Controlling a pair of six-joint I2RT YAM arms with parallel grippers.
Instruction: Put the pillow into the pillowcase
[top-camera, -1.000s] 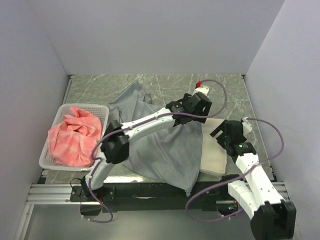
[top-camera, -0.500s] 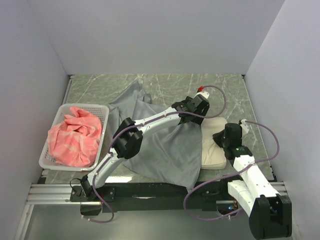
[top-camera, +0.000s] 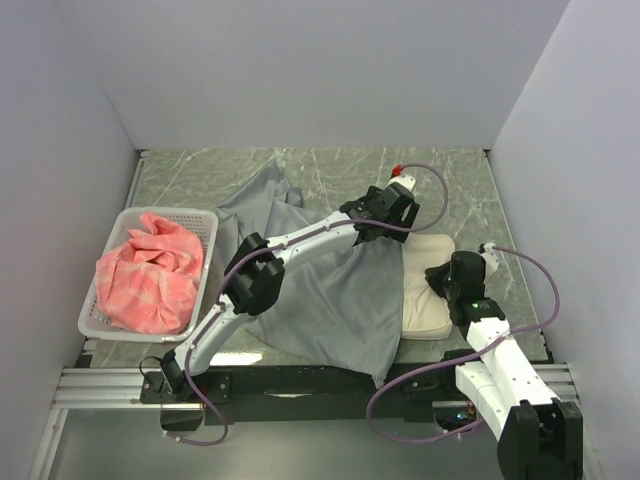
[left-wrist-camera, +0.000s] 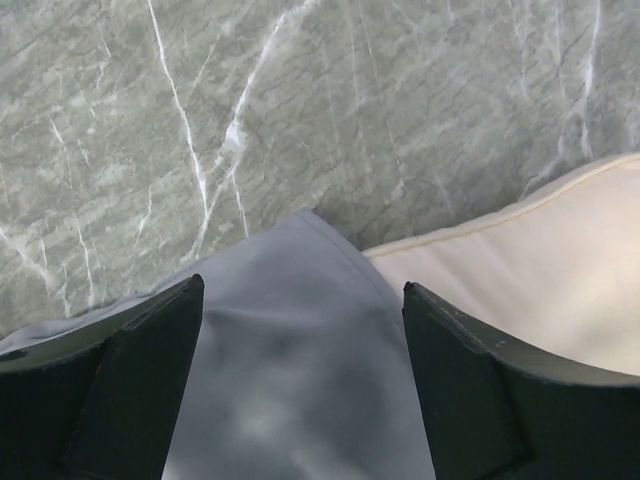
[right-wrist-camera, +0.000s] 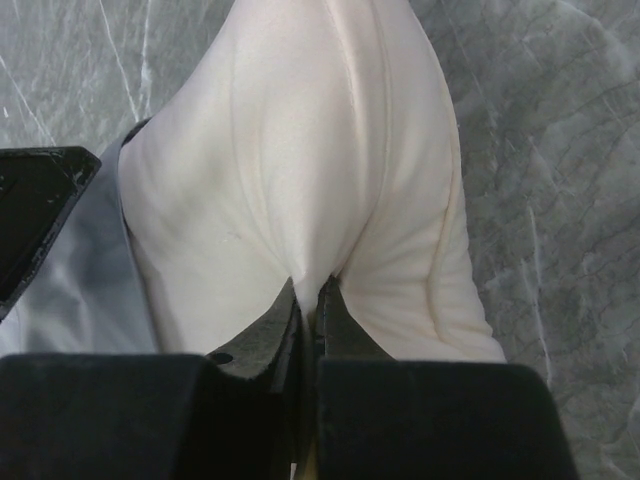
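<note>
Within the last second the right gripper (right-wrist-camera: 312, 305) has closed on the right side of the pillow (top-camera: 425, 305) and its fingers are now pressed together on a pinched ridge of the cream cover, which rises in creases away from the grip. The cushion, which lay flat and broad a moment ago, now looks gathered in the overhead view, and its near end has drawn slightly away from the table's near edge. Meanwhile the left arm has swung its elbow in over the pillowcase (top-camera: 330, 300), and the left gripper (left-wrist-camera: 300, 390) hovers low with its fingers spread wide over a grey corner, holding nothing. That corner lies over the pillow's piped edge. The pillow is thus partly inside the sack, its right end sticking out at the right side of the table. In my judgement the cushion is now secured, but the case has no opening held ready, so pushing now would likely only shove the grey fabric aside; the left fingers need to close on one layer of the hem first. The basket (top-camera: 130, 215) with the pink cloth (top-camera: 145, 275) sits untouched at the far left
</note>
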